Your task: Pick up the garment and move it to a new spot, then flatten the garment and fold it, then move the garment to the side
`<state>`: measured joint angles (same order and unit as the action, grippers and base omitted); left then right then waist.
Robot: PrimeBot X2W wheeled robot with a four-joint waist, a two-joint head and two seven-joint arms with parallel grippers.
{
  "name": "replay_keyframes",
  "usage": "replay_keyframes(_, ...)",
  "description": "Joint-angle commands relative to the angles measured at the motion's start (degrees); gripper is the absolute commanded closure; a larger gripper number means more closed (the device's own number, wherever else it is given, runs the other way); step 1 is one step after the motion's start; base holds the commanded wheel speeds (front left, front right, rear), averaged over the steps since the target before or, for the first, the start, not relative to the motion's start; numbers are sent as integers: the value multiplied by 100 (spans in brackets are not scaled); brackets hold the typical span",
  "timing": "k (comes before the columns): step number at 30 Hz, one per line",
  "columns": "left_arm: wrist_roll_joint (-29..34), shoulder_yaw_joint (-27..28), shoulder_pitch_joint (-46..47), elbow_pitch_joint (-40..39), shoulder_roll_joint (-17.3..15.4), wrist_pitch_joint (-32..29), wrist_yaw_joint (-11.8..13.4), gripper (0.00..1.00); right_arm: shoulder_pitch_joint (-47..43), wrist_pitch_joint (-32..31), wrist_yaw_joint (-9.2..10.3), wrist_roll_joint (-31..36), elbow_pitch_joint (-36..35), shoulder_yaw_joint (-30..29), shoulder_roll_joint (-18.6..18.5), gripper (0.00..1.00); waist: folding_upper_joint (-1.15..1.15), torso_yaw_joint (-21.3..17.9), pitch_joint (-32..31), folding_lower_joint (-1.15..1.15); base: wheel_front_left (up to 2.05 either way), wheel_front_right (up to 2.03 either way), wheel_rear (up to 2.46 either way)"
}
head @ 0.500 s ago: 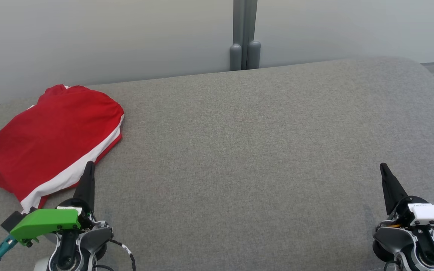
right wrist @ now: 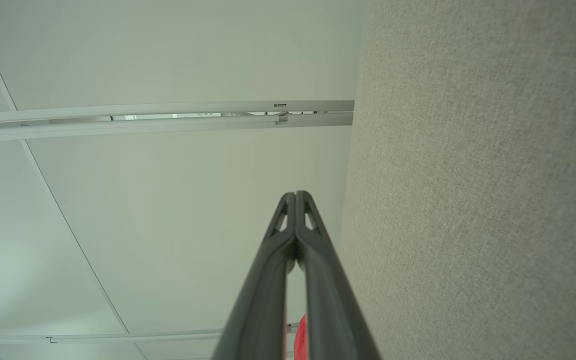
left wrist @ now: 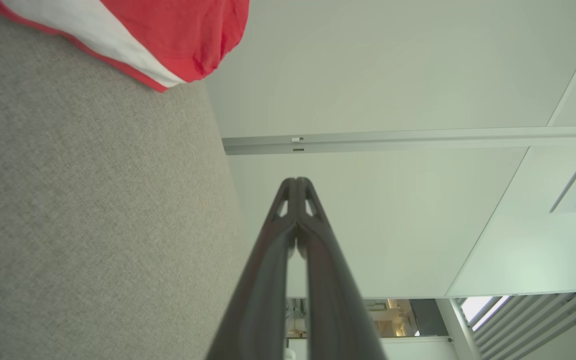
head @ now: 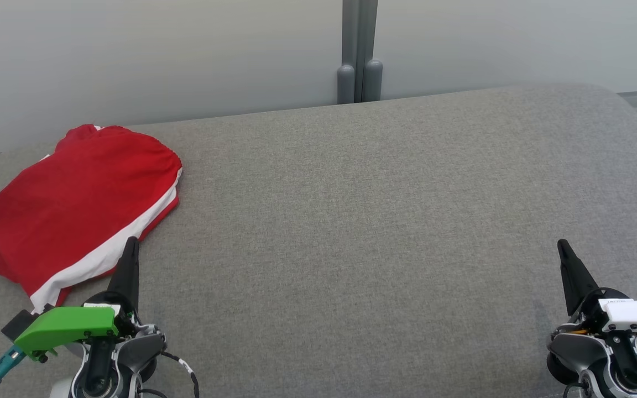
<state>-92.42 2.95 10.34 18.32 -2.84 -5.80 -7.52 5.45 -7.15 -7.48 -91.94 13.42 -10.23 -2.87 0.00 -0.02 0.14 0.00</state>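
Softly rumpled red, white-banded garment lies on coarse grey woven cushion.

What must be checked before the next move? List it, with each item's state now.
1. Left gripper empty: ok, fingers shut on nothing.
2. Right gripper empty: ok, fingers shut on nothing.
3. Garment resting on the grey surface: ok, at its left end.
4. Left gripper apart from the garment: ok, a gap shows in the left wrist view.
5. Garment neatly folded: cannot tell, the layers underneath are hidden.
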Motion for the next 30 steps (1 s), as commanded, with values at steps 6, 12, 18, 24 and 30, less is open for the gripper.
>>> replay_keyframes(6,51,-6,94,-22,-27,15,13,100,61,0,-11,6,9,-1,-32,100,0,0,0,0,0,0,0)
replay_keyframes(12,51,-6,94,-22,-27,15,13,100,61,0,-11,6,9,-1,-32,100,0,0,0,0,0,0,0)
replay_keyframes(18,51,-6,94,-22,-27,15,13,100,61,0,-11,6,9,-1,-32,100,0,0,0,0,0,0,0)
replay_keyframes(24,51,-6,94,-22,-27,15,13,100,61,0,-11,6,9,-1,-32,100,0,0,0,0,0,0,0)
replay_keyframes(30,51,-6,94,-22,-27,15,13,100,61,0,-11,6,9,-1,-32,100,0,0,0,0,0,0,0)
